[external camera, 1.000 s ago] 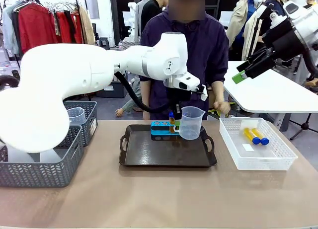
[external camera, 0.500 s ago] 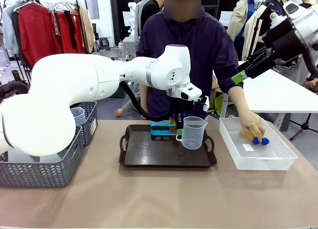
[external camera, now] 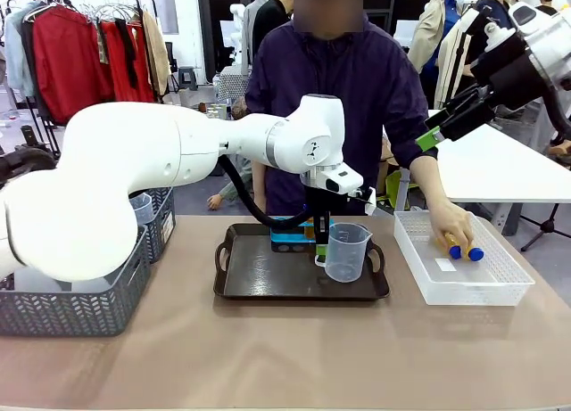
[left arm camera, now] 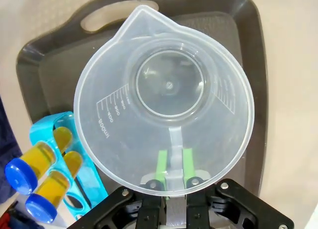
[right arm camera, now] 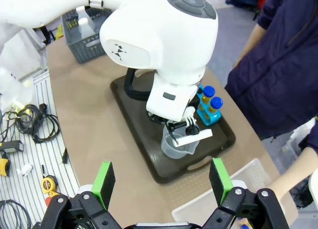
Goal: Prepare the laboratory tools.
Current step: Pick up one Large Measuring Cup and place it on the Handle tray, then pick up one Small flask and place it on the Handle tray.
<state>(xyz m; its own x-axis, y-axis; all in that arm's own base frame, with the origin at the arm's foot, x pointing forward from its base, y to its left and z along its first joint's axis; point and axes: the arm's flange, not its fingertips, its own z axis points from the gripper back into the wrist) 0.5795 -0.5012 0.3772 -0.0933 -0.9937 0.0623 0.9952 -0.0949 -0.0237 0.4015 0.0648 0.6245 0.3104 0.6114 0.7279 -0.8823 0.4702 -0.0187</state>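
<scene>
since 1.0 s ago: measuring beaker point(external camera: 346, 250) has come down and toward the near side of the tray point(external camera: 259, 282), from up beside the blue rack point(external camera: 287, 232) to low over the tray floor. person's hand point(external camera: 452, 227) has reached into the white mesh basket point(external camera: 500, 286) and now lies on two amber tubes point(external camera: 467, 250) there

state now:
- left jaws closed on the beaker's handle, green pads point(left arm camera: 161, 163) pinching the thin handle strip from both sides, seen in the left wrist view
- beaker point(left arm camera: 164, 100) upright, mouth up, empty, spout pointing away from the wrist
- beaker base is at or just above the tray floor; cannot tell from the front view whether it touches
- blue rack point(left arm camera: 74, 174) just beside the beaker, holding two more amber tubes point(left arm camera: 37, 163), blue caps up
- right jaws wide open, holding nothing, high and well apart from the tray

step in hand (judged): setting the beaker down on the tray in front of the rack

how to do it well:
- lower straight down until the base sits flat, with no sideways drift toward the rack or its caps
- the grip is on the handle, off centre, so the light beaker may tilt or swing; keep the wrist level and go slowly
- open only once the base is seated, enough to free the handle
- lift clear upward so a pad does not hook the handle or rim and tip the beaker
- person's arm is working at the basket on the worktop to the right; keep the retreat over the tray
</scene>
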